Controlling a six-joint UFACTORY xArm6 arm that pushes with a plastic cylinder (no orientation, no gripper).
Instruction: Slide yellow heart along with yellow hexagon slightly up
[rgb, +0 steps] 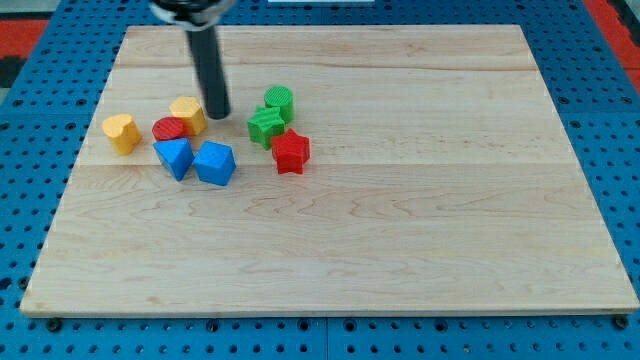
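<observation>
The yellow heart lies at the view's left on the wooden board. The yellow hexagon lies to its right, touching a red cylinder between them. My tip rests on the board just right of the yellow hexagon, close to it or touching its right side. The rod rises from there to the view's top.
A blue block and a blue triangular block lie below the red cylinder. A green cylinder, a green star and a red star cluster right of my tip.
</observation>
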